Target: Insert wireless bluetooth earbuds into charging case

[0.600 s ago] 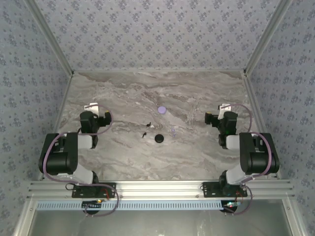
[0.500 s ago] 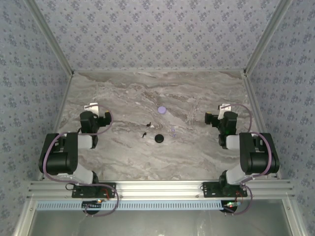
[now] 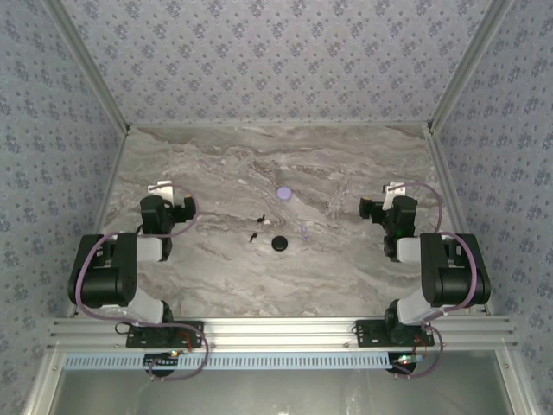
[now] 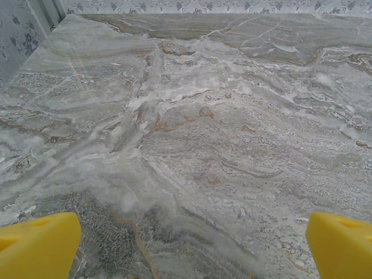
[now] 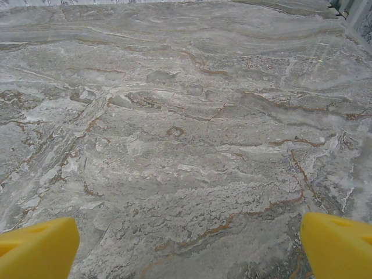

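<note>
Two black earbuds [image 3: 259, 217] lay just left of the charging case [image 3: 279, 244], lilac disc [image 3: 283, 193] beyond, left gripper [image 4: 189, 241] and right gripper [image 5: 189, 244] spread wide over the marble table [image 3: 346, 268].

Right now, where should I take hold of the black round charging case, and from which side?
Across its round rim, coming straight down. The charging case lies flat on the table as a low puck, so a sideways approach would likely just push it. The nearer earbud lies apart on its left, so close front to back.
</note>
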Controlling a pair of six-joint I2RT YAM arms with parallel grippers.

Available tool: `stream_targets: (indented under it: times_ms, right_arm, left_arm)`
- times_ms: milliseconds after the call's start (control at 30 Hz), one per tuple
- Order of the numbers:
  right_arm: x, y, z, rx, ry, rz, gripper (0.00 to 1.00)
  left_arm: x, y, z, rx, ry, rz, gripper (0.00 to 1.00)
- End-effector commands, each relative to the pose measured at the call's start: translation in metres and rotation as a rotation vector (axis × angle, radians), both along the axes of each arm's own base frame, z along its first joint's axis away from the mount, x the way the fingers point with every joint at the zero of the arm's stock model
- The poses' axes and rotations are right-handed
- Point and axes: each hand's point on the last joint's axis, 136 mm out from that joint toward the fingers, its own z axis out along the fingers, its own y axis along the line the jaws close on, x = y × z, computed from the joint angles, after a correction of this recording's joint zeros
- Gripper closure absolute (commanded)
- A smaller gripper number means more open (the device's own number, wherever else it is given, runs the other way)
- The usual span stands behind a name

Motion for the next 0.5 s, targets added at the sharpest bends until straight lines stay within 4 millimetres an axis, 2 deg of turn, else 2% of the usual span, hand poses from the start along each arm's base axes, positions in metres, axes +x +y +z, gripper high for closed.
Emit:
stream_targets:
  times_ms: [0,300,467]
  right_arm:
    - [0.004,-0.001,0.005,-0.006,-0.01,0.006,0.0]
    - [0.004,-0.002,0.007,-0.014,-0.017,-0.003,0.0]
    - [-0.002,-0.017,0.021,-0.037,-0.032,-0.108,0.0]
  left_arm:
    - [0.004,0.001,0.005,-0.01,-0.012,0.011,0.01]
    - [0.004,0.001,0.004,-0.011,-0.013,0.011,0.01]
    - [-0.001,0.009,0.019,-0.011,-0.027,0.057,0.01]
